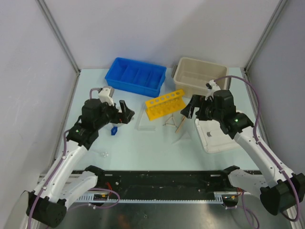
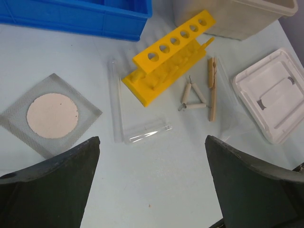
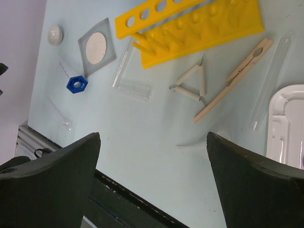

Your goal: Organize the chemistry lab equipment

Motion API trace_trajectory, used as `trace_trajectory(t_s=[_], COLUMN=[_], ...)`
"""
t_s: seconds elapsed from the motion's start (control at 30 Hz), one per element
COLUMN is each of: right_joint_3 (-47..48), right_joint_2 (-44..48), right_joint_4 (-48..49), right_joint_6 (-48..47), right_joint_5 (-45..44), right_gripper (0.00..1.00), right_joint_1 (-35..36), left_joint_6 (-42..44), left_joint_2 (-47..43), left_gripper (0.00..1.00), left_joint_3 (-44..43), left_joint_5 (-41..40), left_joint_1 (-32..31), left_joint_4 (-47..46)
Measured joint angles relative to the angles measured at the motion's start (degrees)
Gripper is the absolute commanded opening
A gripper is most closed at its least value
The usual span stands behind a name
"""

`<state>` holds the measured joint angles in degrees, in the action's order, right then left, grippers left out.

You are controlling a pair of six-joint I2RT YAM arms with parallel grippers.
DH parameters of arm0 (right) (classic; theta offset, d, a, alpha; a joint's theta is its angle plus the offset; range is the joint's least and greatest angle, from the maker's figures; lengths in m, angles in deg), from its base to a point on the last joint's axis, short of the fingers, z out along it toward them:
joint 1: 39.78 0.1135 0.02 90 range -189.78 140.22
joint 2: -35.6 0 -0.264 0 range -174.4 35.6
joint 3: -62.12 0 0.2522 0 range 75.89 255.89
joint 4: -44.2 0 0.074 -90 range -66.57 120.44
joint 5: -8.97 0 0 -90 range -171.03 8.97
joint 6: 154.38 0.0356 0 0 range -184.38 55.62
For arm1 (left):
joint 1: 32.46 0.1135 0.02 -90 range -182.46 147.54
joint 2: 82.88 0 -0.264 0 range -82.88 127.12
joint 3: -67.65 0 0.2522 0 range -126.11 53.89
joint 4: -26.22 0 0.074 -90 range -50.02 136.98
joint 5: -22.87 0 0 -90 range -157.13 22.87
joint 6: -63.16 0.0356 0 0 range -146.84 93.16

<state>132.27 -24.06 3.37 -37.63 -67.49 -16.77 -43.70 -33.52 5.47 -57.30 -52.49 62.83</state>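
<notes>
The yellow holed rack [image 1: 165,104] lies mid-table; it also shows in the left wrist view [image 2: 166,57] and the right wrist view [image 3: 190,28]. The wire triangle [image 2: 194,97] and wooden clamp stick [image 2: 212,88] lie just in front of it. The square gauze [image 2: 51,115] lies to its left. The tiny blue piece [image 1: 114,130] and clear funnel [image 1: 104,153] lie nearer the front left. My left gripper [image 2: 152,142] is open and empty above the table, near the gauze. My right gripper [image 3: 153,135] is open and empty above the clamp stick.
The blue divided bin [image 1: 136,76] and beige tub [image 1: 199,75] stand at the back. The white lid [image 1: 217,136] lies at the right. Clear test tubes [image 2: 115,102] lie by the rack, one more [image 3: 270,85] beside the lid. A small white knob [image 3: 55,34] lies far left.
</notes>
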Motion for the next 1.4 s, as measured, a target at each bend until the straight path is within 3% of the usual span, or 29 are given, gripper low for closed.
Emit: trace_trajectory(t_s=[0.47,0.53,0.73,0.87,1.13,1.4], right_joint_3=[0.0,0.0,0.0,-0.9,-1.9,-3.3], right_joint_2=[-0.7,-1.0,-5.2,-10.9,-20.4,-22.4], right_joint_4=[-0.3,-0.6,-4.3,-5.7,-6.1,-6.1], right_joint_6=[0.5,0.6,-0.6,-2.5,-5.0,-6.0], right_joint_5=[-0.8,-1.0,-2.2,-1.6,-1.6,-4.8], right_gripper=[0.98,0.92,0.6,0.46,0.41,0.41], right_joint_1=[0.0,0.0,0.6,1.7,5.2,5.3], left_joint_6=[0.0,0.0,0.4,0.4,0.4,0.4], left_joint_2=[-2.0,-2.7,-5.3,-5.6,-5.7,-5.5], left_gripper=[0.95,0.94,0.93,0.91,0.85,0.82], left_joint_3=[1.1,1.4,1.9,1.9,2.6,2.6], left_joint_5=[-0.7,-1.7,-3.2,-4.2,-4.2,-3.0], left_joint_1=[0.0,0.0,0.0,0.0,0.0,0.0], left_joint_4=[-2.4,-2.5,-2.7,-2.7,-2.8,-3.1])
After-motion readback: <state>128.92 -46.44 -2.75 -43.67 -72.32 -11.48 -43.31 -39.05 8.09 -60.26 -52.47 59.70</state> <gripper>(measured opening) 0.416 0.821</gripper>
